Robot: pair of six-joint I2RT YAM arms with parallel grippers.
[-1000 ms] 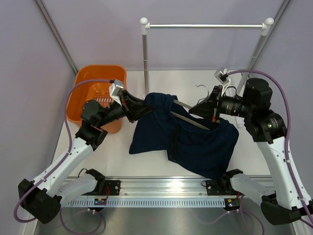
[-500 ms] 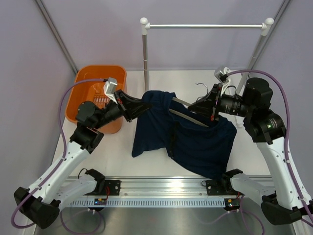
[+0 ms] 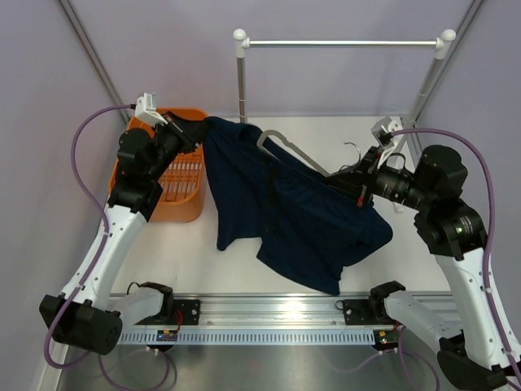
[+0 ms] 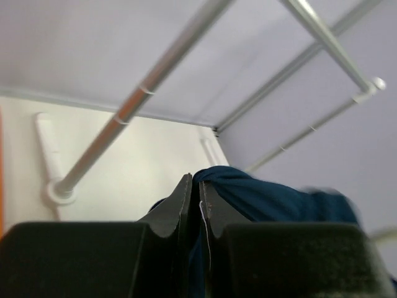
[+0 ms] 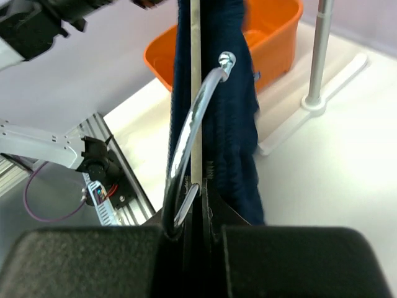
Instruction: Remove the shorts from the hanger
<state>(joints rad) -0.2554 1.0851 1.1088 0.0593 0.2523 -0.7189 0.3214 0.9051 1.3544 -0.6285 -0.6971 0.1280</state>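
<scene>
Top view: left gripper (image 3: 184, 130) sat high at upper left of frame, above the orange basket (image 3: 163, 213), pinching one corner of the shorts (image 3: 285, 212). Left wrist view agreed: fingertips (image 4: 180, 205) nearly together, navy fabric caught between them.

The shorts spread from that corner across centre frame toward lower right, wrinkled and slack, with the lowest fold near bottom centre over the table (image 3: 163, 252).

The hanger (image 3: 291, 151) ran diagonally from upper centre toward the right. Its left rounded end was bare and outside the cloth; its right part was hidden by fabric.

Right gripper (image 3: 356, 174), centre right, was clamped on the hanger beside the wire hook (image 3: 346, 148). In the right wrist view the fingers pressed tight on the grey bar, with the shorts hanging along it.

The rail stand (image 3: 342, 42) stood along the top of frame, apart from both grippers.
</scene>
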